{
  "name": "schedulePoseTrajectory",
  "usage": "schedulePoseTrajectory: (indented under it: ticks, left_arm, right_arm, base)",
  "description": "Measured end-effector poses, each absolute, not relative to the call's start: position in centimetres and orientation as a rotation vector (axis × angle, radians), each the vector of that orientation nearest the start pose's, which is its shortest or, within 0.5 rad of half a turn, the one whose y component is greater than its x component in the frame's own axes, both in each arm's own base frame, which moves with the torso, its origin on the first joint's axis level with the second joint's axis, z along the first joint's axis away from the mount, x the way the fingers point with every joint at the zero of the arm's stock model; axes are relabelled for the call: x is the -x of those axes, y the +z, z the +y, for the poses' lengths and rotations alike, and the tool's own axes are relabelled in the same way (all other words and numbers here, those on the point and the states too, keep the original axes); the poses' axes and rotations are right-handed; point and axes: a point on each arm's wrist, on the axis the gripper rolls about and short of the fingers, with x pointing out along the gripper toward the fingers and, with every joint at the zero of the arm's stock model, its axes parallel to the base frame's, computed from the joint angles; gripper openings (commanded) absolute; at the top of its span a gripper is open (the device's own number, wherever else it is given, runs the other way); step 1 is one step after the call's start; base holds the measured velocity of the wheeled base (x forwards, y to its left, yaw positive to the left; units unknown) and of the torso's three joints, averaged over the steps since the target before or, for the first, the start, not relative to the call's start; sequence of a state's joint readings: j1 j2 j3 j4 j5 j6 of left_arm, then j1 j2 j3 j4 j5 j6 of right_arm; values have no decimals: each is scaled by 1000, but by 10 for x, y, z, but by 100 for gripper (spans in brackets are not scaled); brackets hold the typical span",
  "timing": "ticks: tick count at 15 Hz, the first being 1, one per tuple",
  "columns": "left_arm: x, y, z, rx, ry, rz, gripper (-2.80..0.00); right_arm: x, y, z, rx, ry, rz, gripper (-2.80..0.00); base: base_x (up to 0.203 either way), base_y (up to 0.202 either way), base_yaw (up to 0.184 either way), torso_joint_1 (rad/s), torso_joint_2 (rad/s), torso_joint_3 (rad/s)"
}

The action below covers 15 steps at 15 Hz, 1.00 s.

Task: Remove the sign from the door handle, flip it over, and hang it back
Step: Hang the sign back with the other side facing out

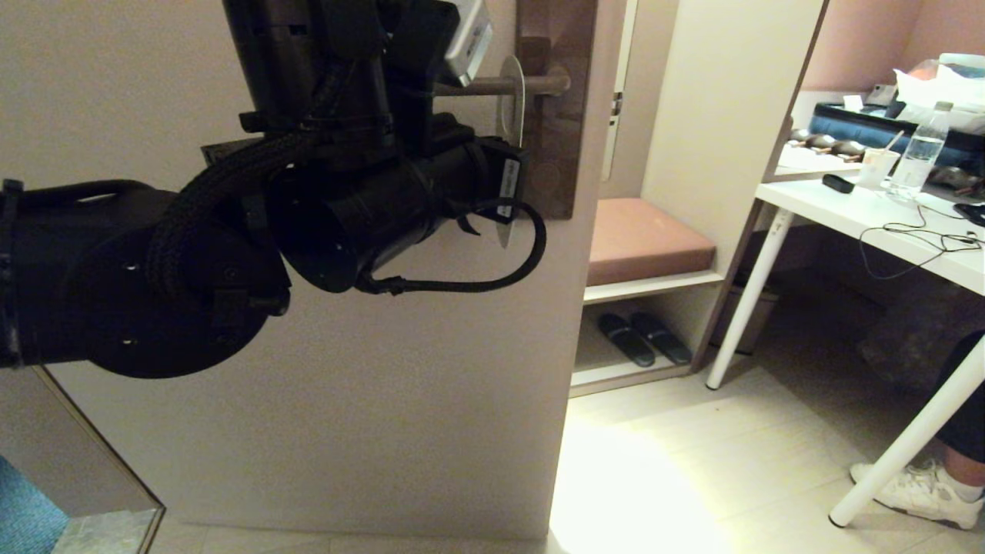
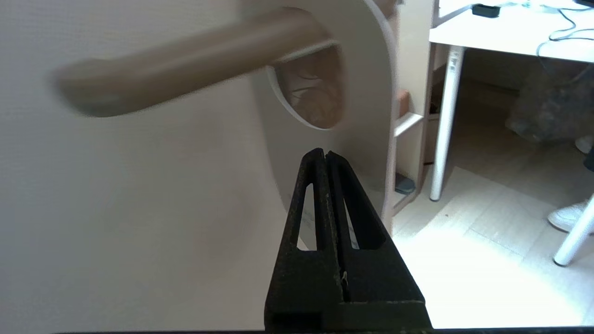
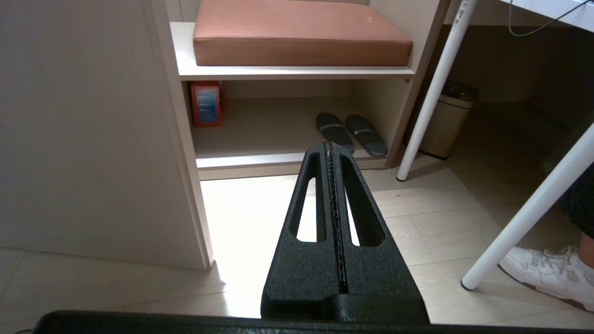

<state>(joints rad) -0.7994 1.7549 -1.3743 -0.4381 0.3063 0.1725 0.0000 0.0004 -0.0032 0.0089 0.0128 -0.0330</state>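
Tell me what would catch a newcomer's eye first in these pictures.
The big black left arm fills the left of the head view, reaching up to the door handle, where the pale sign hangs by its oval hole. In the left wrist view the left gripper sits just below that hole with its fingers shut on the sign. To the right, black slippers lie under a cushioned bench.

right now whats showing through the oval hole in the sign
In the left wrist view, the door handle passes through the sign, and dark brown wood grain fills the rest of the hole. The sign covers whatever lies behind its solid part.
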Motion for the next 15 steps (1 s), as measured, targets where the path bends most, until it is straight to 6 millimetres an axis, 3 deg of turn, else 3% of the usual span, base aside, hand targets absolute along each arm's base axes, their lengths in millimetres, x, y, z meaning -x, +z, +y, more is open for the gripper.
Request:
schedulePoseTrajectory:
  ticks: [15]
  left_arm:
    - [-260,300,-275,-136,-518,-98,-280]
  right_arm:
    - [23,75,0,33,14,6,-280]
  base:
    - [0,0,0,0,0,0]
